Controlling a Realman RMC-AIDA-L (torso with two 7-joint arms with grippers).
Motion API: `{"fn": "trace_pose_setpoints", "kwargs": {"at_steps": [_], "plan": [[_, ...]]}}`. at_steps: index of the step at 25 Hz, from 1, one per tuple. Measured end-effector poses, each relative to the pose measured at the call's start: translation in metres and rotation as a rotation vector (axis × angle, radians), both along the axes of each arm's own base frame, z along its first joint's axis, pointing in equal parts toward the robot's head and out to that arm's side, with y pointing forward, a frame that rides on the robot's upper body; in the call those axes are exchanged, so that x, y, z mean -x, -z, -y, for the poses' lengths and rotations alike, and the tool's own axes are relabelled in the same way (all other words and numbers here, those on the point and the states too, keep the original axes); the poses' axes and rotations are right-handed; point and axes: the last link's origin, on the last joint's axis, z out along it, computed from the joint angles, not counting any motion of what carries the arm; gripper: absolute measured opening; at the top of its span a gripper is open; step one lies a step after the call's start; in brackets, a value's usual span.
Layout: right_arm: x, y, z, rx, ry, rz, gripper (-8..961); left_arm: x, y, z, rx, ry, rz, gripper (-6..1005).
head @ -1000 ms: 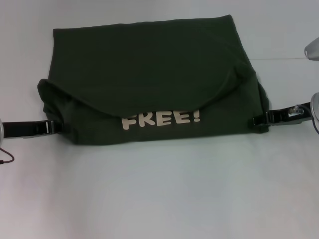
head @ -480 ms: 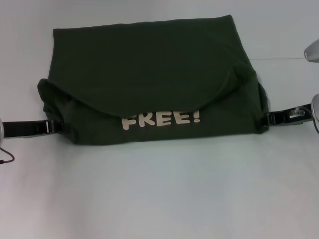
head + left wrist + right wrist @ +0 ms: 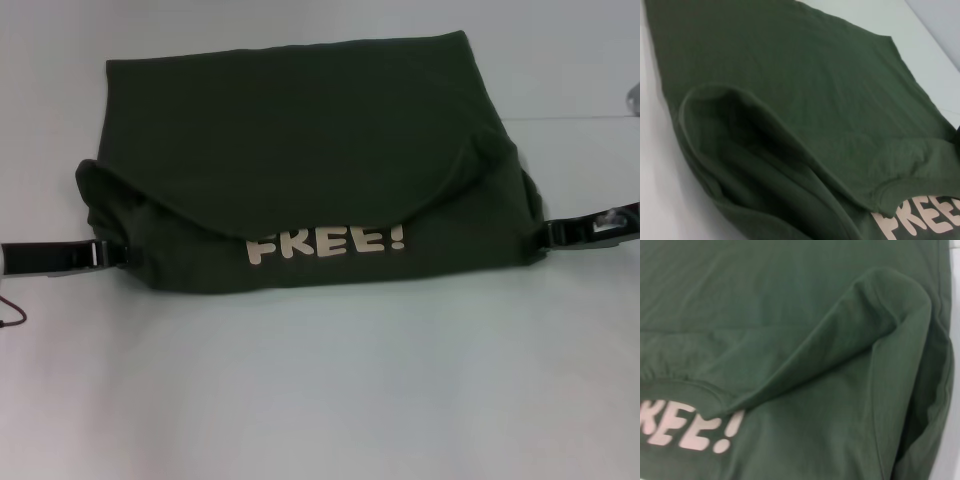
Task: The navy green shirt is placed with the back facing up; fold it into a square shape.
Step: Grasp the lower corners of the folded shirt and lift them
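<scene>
Dark olive-green cotton shirt lies folded on the white table, cream "FREE!" lettering showing. Left gripper and right gripper sit at its side edges; grip probably unclear, cannot tell. Best move: both hands together, evenly.

Shirt between tools (left, right)
</scene>
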Motion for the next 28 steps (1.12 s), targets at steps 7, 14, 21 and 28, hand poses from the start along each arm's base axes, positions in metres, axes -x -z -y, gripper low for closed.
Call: {"fn": "trace_pose_setpoints", "kwargs": {"at_steps": [7, 14, 21, 28], "plan": [[-0.003, -0.029, 0.014, 0.021, 0.007, -0.075, 51, -0.007, -0.017, 0.005, 0.057, 0.014, 0.041, 14], [-0.016, -0.042, 0.038, 0.07, 0.047, -0.147, 65, -0.01, -0.029, 0.014, 0.124, 0.004, 0.077, 16], [-0.024, -0.044, 0.057, 0.113, 0.075, -0.201, 79, -0.013, -0.04, 0.025, 0.21, -0.003, 0.088, 14], [-0.03, -0.054, 0.085, 0.15, 0.083, -0.291, 94, -0.014, -0.045, 0.045, 0.351, -0.009, 0.095, 16]]}}
